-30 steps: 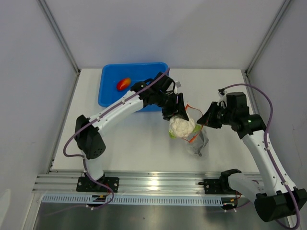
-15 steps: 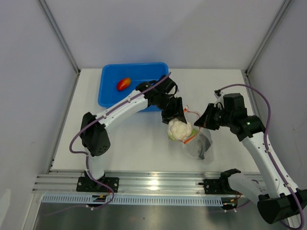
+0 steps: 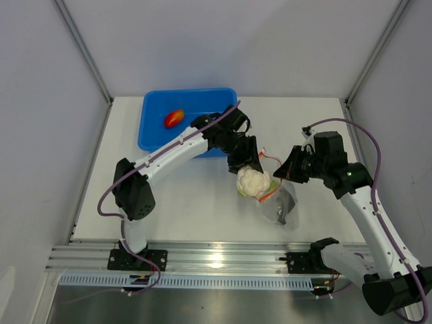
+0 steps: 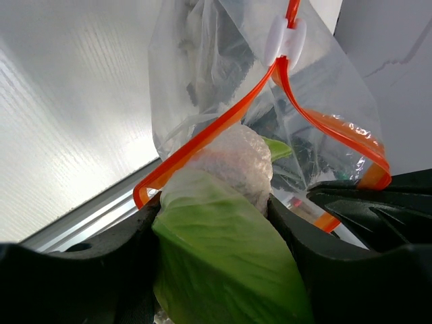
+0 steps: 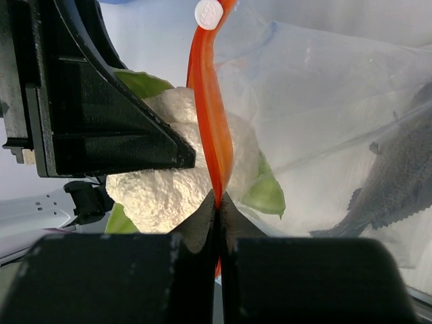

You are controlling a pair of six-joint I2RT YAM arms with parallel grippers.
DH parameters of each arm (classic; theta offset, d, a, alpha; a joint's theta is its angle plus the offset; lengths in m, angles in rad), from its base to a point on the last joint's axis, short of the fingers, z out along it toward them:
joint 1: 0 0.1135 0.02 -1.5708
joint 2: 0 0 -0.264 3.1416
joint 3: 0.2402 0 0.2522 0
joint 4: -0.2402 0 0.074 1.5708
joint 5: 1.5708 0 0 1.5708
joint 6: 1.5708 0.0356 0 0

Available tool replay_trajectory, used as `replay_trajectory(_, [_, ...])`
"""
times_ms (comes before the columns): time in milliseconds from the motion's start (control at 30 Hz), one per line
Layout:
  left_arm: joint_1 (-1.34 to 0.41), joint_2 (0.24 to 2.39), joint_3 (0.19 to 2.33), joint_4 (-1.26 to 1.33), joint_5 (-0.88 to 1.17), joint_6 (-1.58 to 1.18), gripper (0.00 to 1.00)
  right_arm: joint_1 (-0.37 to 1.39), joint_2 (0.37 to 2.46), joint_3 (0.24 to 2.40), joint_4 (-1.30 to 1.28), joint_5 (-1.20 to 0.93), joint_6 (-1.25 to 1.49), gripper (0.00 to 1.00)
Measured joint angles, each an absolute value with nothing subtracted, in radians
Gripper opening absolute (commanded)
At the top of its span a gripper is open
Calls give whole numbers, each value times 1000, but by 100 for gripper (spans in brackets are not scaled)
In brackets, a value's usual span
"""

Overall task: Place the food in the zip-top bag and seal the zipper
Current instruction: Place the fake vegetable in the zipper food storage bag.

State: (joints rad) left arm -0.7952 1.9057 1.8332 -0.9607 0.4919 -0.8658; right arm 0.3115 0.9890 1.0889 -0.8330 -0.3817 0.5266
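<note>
My left gripper (image 3: 251,174) is shut on the white cauliflower (image 3: 252,182) with green leaves (image 4: 223,256), holding it at the open mouth of the clear zip-top bag (image 3: 280,204). The red-orange zipper (image 4: 223,128) loops around the cauliflower's tip in the left wrist view. My right gripper (image 3: 282,172) is shut on the zipper strip (image 5: 210,115), holding the bag's mouth up. A dark grey fish (image 5: 398,182) lies inside the bag. The white slider (image 5: 208,12) sits at the strip's far end. A red pepper (image 3: 173,119) lies in the blue tub.
The blue tub (image 3: 154,132) stands at the back left of the white table, just behind my left arm. Grey walls close in both sides. A metal rail runs along the near edge.
Over the last second my left gripper carried the cauliflower slightly down and left, at the bag's mouth. The bag shifted a little. Little has moved in the last half second.
</note>
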Motion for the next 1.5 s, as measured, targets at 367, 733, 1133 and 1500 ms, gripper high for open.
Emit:
replay_trajectory(367, [-785,1878,1837,-883,410,-941,1,313,974,1083,-833,-378,542,0])
replay_trajectory(733, [-793,1782,1812,-762,331,-987,1,316,982,1083,-825,-383,571,0])
replay_trajectory(1133, [-824,1739,1795,-697,332,-986,1,317,1000,1083,-816,-381,599,0])
replay_trajectory(1500, [-824,1715,1778,-629,399,-1008,1,317,1000,1083,-817,-373,604,0])
